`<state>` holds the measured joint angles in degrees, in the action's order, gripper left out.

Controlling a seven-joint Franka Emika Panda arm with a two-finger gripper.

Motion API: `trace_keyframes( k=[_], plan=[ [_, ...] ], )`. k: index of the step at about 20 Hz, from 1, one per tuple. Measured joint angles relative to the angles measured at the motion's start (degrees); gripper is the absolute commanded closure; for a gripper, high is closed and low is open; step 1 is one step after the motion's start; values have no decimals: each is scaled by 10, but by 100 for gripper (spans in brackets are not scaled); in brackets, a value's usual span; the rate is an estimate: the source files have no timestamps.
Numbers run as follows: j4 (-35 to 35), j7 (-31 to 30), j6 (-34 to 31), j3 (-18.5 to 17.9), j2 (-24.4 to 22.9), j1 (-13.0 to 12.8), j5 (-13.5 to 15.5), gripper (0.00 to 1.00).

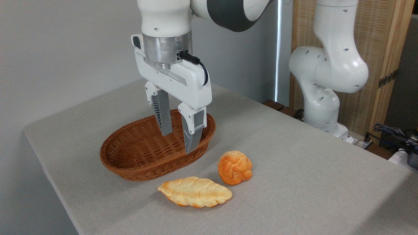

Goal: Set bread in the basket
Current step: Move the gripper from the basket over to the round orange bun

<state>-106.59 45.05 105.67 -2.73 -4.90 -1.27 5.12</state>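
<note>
- The top of the white robot arm (329, 65) is cut off by the upper edge, and its base sits behind the far edge of the desk (294, 156)
- The two grey ribbed fingers (165, 117) hide part of the far rim of the basket (130, 163); their tips are above it, not inside
- The gripper (180, 143) hangs over the right end of the basket, its fingers parted with a clear gap and nothing between them
- The bread (234, 167) is a small round knotted bun, glossy orange-brown with paler cracks, resting on the desk just right of the basket and apart from it
- A longer, flatter, pale golden braided loaf (195, 192) lies in front of the basket, near the bun
- The basket is oval reddish-brown wicker with flared sides
- The desk has a grey cloth cover; behind it are a plain grey wall and a woven wooden screen (378, 49), with dark cables (392, 132) at the right edge
</note>
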Motion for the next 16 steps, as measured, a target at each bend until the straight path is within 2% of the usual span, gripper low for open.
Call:
trace_keyframes(
  k=[9,12,16],
  plan=[
    [-5,51,-1,-1,11,5,0,0],
    [-25,107,-1,3,13,3,-2,0],
    [-52,221,-1,5,13,-3,-2,0]
  ],
)
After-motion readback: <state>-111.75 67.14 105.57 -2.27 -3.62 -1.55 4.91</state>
